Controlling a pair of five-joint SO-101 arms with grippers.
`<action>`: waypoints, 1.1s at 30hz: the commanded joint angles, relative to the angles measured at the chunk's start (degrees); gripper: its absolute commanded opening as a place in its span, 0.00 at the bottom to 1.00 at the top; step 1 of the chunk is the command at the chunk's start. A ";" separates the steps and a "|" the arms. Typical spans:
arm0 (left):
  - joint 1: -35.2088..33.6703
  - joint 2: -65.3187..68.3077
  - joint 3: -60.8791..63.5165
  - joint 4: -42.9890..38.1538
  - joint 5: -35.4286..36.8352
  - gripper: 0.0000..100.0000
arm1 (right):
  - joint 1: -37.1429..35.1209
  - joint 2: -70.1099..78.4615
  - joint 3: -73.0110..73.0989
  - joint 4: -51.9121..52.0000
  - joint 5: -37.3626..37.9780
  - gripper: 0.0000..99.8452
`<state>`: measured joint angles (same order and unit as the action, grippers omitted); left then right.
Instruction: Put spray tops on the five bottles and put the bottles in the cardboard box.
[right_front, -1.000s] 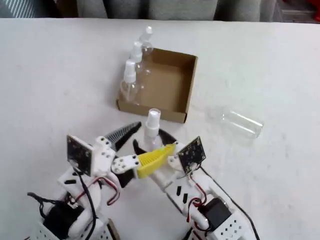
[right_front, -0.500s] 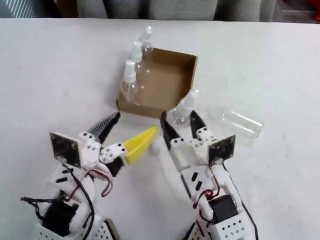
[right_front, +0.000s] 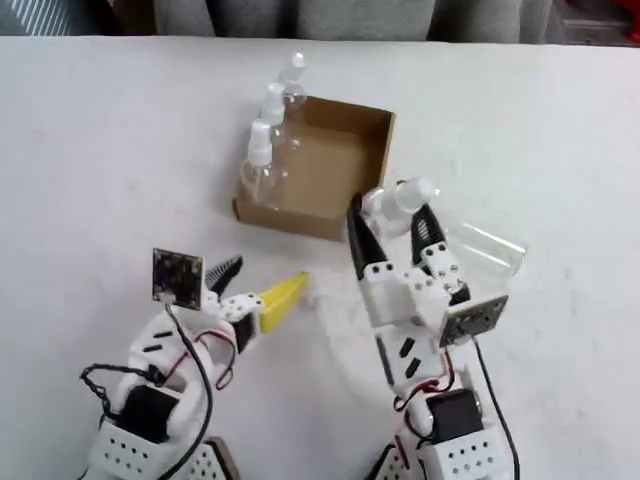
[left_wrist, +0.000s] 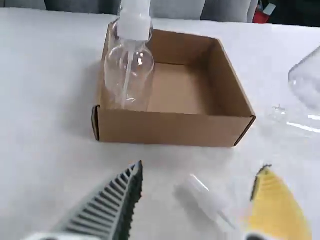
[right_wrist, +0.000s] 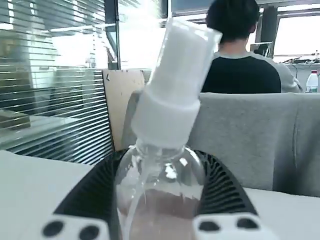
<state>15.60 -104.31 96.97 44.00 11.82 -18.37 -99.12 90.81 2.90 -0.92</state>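
The cardboard box (right_front: 372, 170) stands open at mid table, with three capped spray bottles (right_front: 258, 165) lined up along its left wall; one bottle (left_wrist: 127, 65) and the box (left_wrist: 200, 125) face the left wrist camera. My right gripper (right_front: 390, 215) is shut on a clear bottle with a white spray top (right_front: 400, 197), tilted beside the box's front right corner; that bottle (right_wrist: 160, 190) sits between the black fingers (right_wrist: 225, 185). My left gripper (right_front: 255, 285) is open, low over the table in front of the box. A loose spray top (left_wrist: 205, 195) lies between its fingers.
An uncapped clear bottle (right_front: 485, 245) lies on its side on the white table, right of the held bottle. Chairs line the table's far edge (right_front: 320, 38). The table's left and far right parts are bare.
My right gripper has carried the capped bottle from between the two arms up and right, to the box's front right corner. My left gripper let go of it and drew back leftward.
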 joint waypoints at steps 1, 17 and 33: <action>-0.84 -0.66 0.00 -0.62 -4.40 0.18 | 0.92 10.42 -9.41 -1.45 0.44 0.02; -0.75 -0.66 0.00 3.34 -7.21 0.02 | 0.92 59.65 -23.21 -36.88 0.79 0.02; -0.84 -0.66 0.00 3.60 -14.07 0.02 | 5.93 107.82 -53.98 -47.60 0.44 0.02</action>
<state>15.25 -104.31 97.14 47.43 -1.63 -13.19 4.44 43.87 -43.34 -0.92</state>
